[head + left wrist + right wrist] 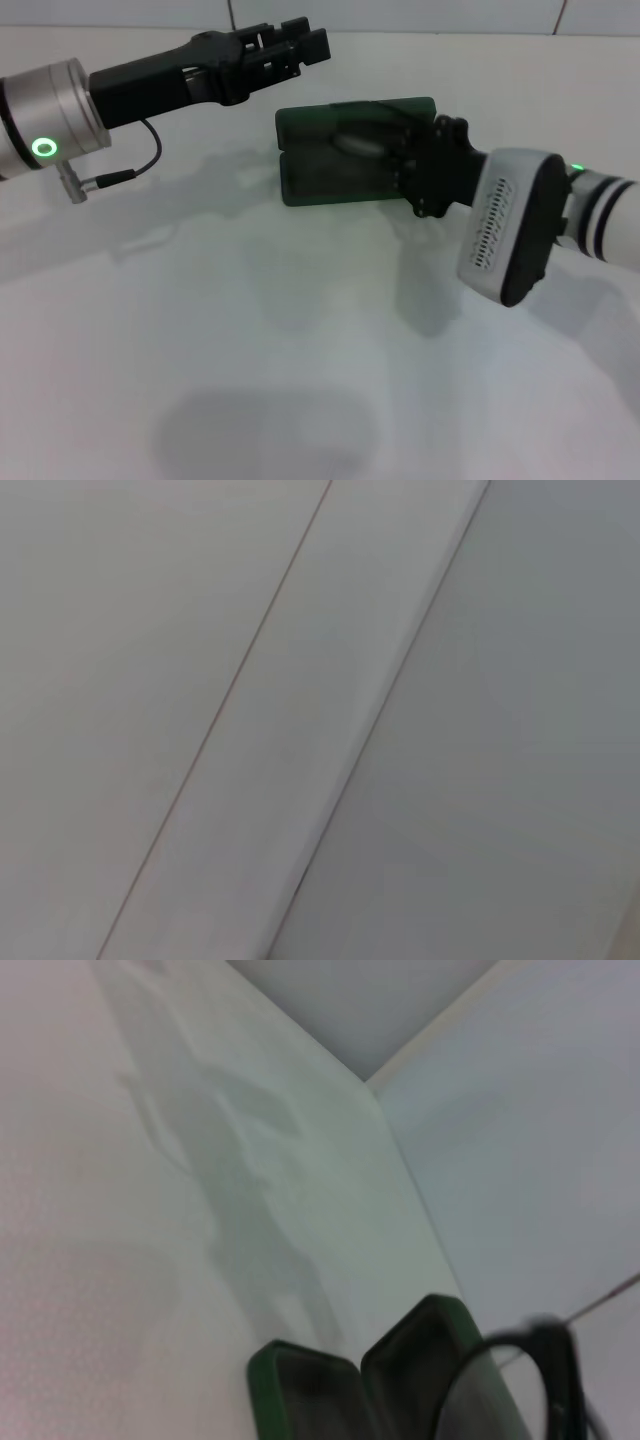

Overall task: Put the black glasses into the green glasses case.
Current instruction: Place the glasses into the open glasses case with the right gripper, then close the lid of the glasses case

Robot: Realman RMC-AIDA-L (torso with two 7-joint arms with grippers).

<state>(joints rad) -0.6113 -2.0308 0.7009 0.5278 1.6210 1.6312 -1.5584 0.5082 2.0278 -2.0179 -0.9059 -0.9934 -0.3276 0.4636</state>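
The green glasses case (340, 160) lies open on the white surface (250, 350), in the far middle of the head view, with its two halves spread flat and the dark lining facing up. The right claw (405, 160) is over the right end of the case, reaching in from the right side, and its black body covers that end. In the head view a pale, rounded lens of the black glasses shows above the case just beside the claw, but it is blurred.

The right wrist view shows the open case from close by, and in front of it one round rim of the black glasses (545, 1380), very near to the camera. The glasses are above the open case and are carried by the right claw. The fingers themselves are hard to make out against the dark case, but they are clamped on the frame.

The left claw (295, 45) is raised above the surface, behind and to the left of the case and well apart from it. Its two black fingers (312, 47) are spread apart, with nothing between them. The left wrist view shows only a pale wall.
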